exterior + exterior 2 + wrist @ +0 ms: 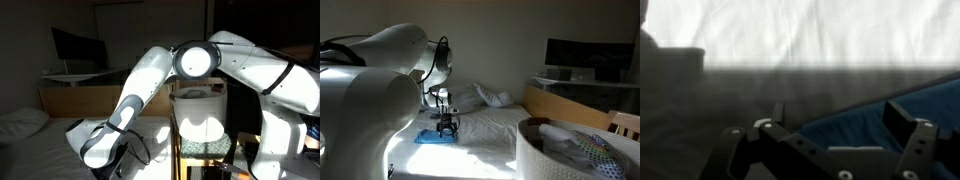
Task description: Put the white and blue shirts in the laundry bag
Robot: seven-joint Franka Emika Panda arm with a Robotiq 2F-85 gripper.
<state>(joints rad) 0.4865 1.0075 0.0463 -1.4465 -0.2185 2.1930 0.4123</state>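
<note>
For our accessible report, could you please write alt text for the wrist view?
The open tool points at the edge of a blue shirt that lies on a white bed sheet, at the picture's lower right. The sheet is brightly lit at the top and in shadow below.

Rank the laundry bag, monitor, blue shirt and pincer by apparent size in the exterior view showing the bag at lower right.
1. laundry bag, nearest the camera and cut by the frame
2. monitor
3. blue shirt and pincer: too alike to rank; the shirt is wider, the pincer taller
</note>
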